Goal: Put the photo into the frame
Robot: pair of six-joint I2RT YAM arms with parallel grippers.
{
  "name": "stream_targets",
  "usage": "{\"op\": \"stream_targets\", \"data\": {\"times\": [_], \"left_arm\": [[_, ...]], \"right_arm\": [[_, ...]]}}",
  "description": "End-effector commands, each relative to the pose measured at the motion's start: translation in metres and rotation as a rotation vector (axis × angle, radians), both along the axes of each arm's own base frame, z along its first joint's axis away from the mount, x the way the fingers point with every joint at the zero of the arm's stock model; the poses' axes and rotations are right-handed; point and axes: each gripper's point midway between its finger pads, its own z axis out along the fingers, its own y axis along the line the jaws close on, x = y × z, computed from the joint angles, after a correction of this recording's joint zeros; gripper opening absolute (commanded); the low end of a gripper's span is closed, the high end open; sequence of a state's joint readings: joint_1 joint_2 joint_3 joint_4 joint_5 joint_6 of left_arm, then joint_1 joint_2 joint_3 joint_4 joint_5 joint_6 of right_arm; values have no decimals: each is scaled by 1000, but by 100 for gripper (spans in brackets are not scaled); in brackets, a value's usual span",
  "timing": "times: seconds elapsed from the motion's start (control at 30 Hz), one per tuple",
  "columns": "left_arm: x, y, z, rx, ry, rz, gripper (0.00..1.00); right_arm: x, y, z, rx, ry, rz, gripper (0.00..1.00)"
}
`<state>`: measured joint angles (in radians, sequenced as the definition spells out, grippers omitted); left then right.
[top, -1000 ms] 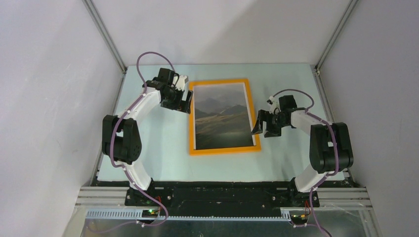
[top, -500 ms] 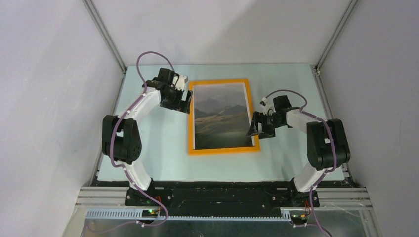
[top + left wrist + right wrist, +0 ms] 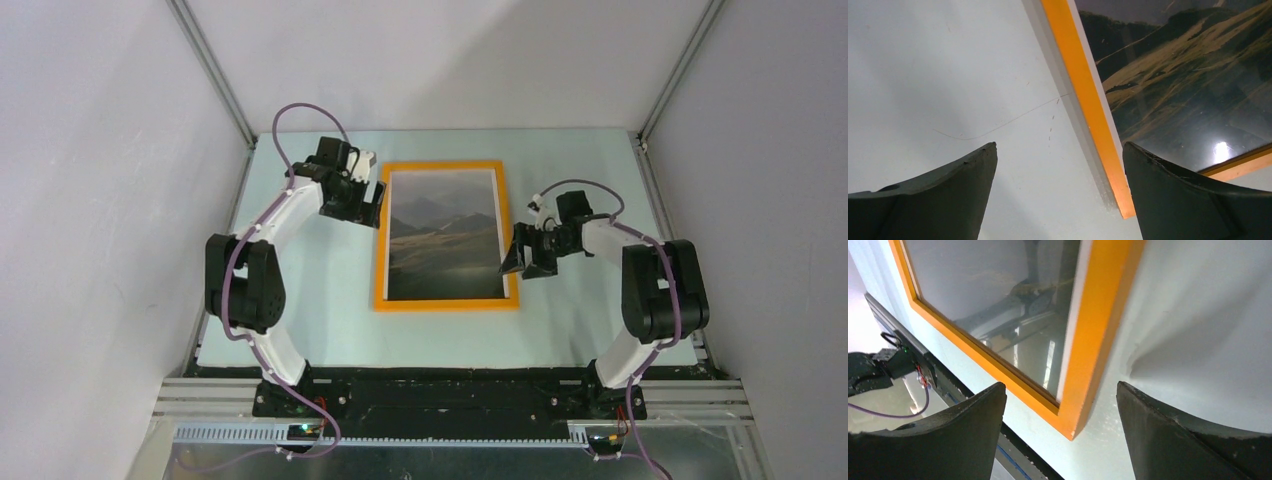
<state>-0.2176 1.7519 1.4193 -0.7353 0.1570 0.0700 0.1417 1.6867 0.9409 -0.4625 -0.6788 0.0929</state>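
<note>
Both my ends are released. My left gripper [image 3: 372,205] has its fingers spread as wide as they go, and my right gripper [image 3: 517,258] is nearly as wide. Neither grasps anything.

What has just changed is the frame [image 3: 446,303]. Over the last second my right arm has come in toward the middle of the top view, and the frame has slid a little toward the left of that view, squaring up as it went. It now lies flat on the table [image 3: 330,320] at the centre of the picture, long sides running up and down. My right fingers sit at its right rail, low on that side. The right wrist view shows that rail and its near corner between my open fingers, but I cannot tell whether I touch the wood.

My left gripper hangs just beside the upper left rail, and in the left wrist view the rail runs between my fingers without either one on it.

The photo [image 3: 445,235] lies inside the frame's opening, dark mountains showing and thin white border along the sides. I judge the print is seated and this nudge was only tidying, so the task looks close to done.
</note>
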Motion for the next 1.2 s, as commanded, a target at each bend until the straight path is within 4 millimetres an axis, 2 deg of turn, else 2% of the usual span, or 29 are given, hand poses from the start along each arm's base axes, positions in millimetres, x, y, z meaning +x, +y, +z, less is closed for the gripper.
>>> {"op": "stream_targets", "data": {"times": [0.0, 0.07, 0.27, 0.3, 0.43, 0.47, 0.5, 0.67, 0.7, 0.83, 0.93, 0.97, 1.0, 1.03, 1.07, 1.17], "left_arm": [[9, 17, 27, 8, -85, 64, 100], [11, 27, 32, 13, -96, 111, 100], [17, 63, 53, -36, -134, 278, 100], [17, 70, 58, -46, -145, 304, 100], [11, 87, 74, -49, -192, 349, 100], [9, 90, 83, -49, -218, 354, 100], [7, 93, 85, -36, -232, 360, 100], [-7, 105, 125, 6, -376, 372, 100], [-12, 106, 125, 14, -384, 368, 100], [-37, 110, 149, 24, -515, 346, 100], [-53, 107, 141, 19, -548, 316, 100], [-60, 106, 147, 14, -581, 310, 100], [-64, 105, 138, 12, -578, 299, 100], [-69, 104, 143, 5, -609, 294, 100], [-73, 102, 136, -2, -605, 279, 100], [-83, 95, 138, -29, -639, 243, 100]], "right_arm": [[30, -24, 28, -11, -111, -71, 86], [42, -38, 30, -37, -128, -111, 87], [85, -102, 36, -132, -205, -275, 91], [92, -113, 40, -149, -227, -298, 97], [101, -146, 53, -234, -297, -354, 99], [102, -150, 59, -245, -316, -366, 99], [101, -155, 62, -251, -320, -380, 99], [91, -177, 91, -303, -388, -419, 99], [89, -179, 101, -301, -410, -427, 100], [77, -193, 123, -358, -472, -436, 99], [66, -197, 133, -398, -503, -440, 99], [61, -198, 139, -409, -524, -448, 99], [57, -198, 141, -410, -528, -449, 99], [52, -196, 147, -413, -549, -453, 99], [47, -195, 154, -415, -574, -457, 99], [35, -191, 162, -413, -604, -464, 99]]}}
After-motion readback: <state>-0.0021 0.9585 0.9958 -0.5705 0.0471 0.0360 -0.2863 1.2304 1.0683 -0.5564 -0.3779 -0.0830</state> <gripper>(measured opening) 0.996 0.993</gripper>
